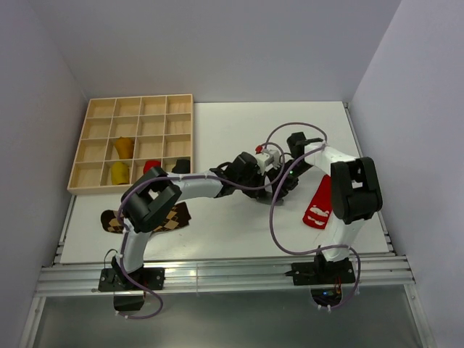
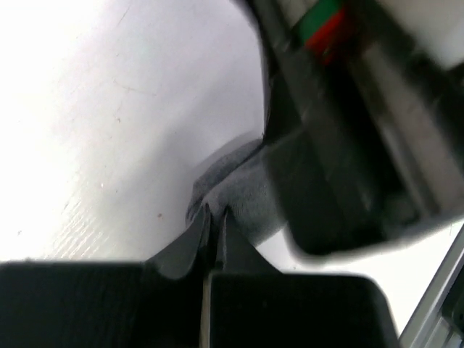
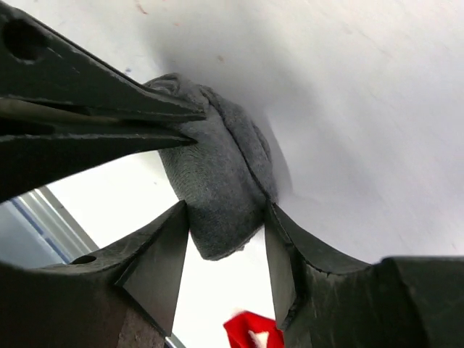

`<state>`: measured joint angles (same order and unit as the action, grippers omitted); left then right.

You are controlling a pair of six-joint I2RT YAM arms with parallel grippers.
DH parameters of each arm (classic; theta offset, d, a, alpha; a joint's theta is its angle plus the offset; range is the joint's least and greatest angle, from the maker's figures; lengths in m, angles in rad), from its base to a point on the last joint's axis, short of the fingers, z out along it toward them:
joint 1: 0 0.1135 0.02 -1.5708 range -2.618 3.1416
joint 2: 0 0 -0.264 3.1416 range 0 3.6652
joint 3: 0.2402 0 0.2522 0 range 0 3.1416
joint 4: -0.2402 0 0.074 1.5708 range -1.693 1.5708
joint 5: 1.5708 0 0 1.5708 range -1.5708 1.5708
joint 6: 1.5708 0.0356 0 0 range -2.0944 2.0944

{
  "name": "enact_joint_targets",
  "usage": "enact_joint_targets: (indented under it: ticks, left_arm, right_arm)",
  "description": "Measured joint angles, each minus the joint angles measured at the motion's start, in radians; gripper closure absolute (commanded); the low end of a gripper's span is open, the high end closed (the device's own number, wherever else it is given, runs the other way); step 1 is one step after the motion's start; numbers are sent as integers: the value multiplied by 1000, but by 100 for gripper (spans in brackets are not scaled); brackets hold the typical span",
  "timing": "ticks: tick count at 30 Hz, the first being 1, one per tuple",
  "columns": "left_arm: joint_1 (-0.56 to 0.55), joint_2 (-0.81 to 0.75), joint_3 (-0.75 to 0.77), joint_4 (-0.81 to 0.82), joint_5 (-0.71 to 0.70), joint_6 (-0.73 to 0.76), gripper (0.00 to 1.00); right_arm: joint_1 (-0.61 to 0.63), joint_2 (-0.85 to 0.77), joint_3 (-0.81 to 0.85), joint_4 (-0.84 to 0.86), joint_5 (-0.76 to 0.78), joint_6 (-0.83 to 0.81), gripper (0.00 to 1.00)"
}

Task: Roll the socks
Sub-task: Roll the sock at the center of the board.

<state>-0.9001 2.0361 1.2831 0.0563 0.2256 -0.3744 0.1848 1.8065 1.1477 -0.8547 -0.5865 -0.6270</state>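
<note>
A plain grey sock [image 3: 217, 174], rolled into a thick bundle, lies on the white table between both grippers. My right gripper [image 3: 226, 206] is opening, with a finger on each side of the bundle. My left gripper [image 2: 214, 212] is shut, pinching the edge of the grey sock [image 2: 235, 181]; its fingers [image 3: 109, 116] reach in from the upper left of the right wrist view. In the top view the two grippers, left [image 1: 261, 185] and right [image 1: 281, 183], meet mid-table and hide part of the sock. A flat red sock [image 1: 319, 203] lies by the right arm. A brown argyle sock [image 1: 148, 217] lies under the left arm.
A wooden compartment tray [image 1: 101, 109] stands at the back left, holding two mustard bundles [image 1: 124, 147], a red bundle [image 1: 151, 166] and a dark bundle [image 1: 181, 166]. Grey walls close in both sides. The red sock's tip [image 3: 250, 330] shows below the right fingers.
</note>
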Motion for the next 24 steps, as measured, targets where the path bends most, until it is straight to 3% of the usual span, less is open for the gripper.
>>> enact_joint_targets:
  ticks: [15,24]
  left_arm:
    - [10,67,123,-129,24,-5,100]
    - [31,112,197,-199,101,-5,100]
  right_arm:
    - [-265,-238,-64,77,-145,-110,44]
    - [-285,-583,-323,120,-128,-344,38]
